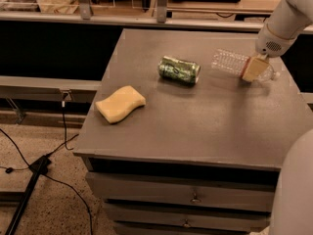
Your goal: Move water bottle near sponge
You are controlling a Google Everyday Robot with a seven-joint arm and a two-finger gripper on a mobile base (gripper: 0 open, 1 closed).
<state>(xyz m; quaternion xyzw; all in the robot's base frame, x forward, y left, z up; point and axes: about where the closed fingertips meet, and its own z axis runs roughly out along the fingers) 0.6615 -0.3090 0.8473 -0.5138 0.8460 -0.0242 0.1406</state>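
- The water bottle (pixel 227 61) lay on its side near the far right edge of a grey table (pixel 210 126), and much of it was hard to read.
- Its clear ribbed body showed plainly only on the left part. Its middle, where the label sat, was covered by the tan end of the gripper (pixel 254 68), with only a sliver of red beside it.
- The gripper sat right at the bottle's middle, in front of it from this view. It was closing on the bottle.
- The white arm (pixel 283 21) came down from the upper right and was cut off by the picture's edge.
- The bottle's long axis ran roughly left to right, slanting slightly toward the front. The narrow cap end pointed right and the wide base pointed left toward the can.
- A crushed green drink can (pixel 179 70) lay on its side just left of the bottle, apart from it.
- The sponge (pixel 120 103), pale yellow with wavy sides, lay flat near the table's left edge, well apart from the bottle, with the can between them.
- A rounded white part of the robot (pixel 293 190) filled the lower right corner, cut off and hiding the table's front corner.
- Items on the shelf behind the table were too dim to name.
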